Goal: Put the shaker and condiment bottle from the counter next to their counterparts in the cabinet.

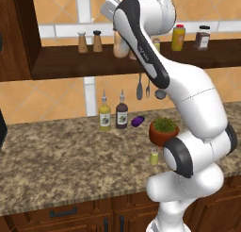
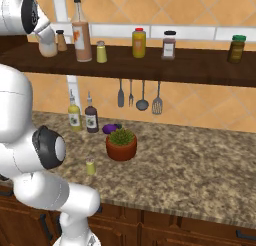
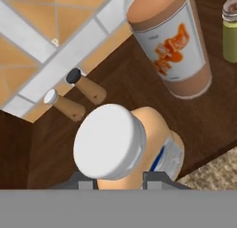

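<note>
Claw [image 3: 121, 184] clamped on squat peach-orange condiment bottle [image 3: 139, 150], held beside tall orange-labelled spouted bottle [image 3: 172, 41] | tiny yellow-green shaker [image 1: 154, 156] left on bench [image 1: 56, 155]

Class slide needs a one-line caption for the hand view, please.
Pincer around the peach condiment bottle over the cabinet shelf, beside the tall orange-labelled bottle and brown shaker pair.

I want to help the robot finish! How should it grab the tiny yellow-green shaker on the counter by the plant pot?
Probably from straight above, fingers closing on the round sides of the shaker just under its pale top. It stands upright, and the plant pot sits close behind, so the top is the open way in.
</note>
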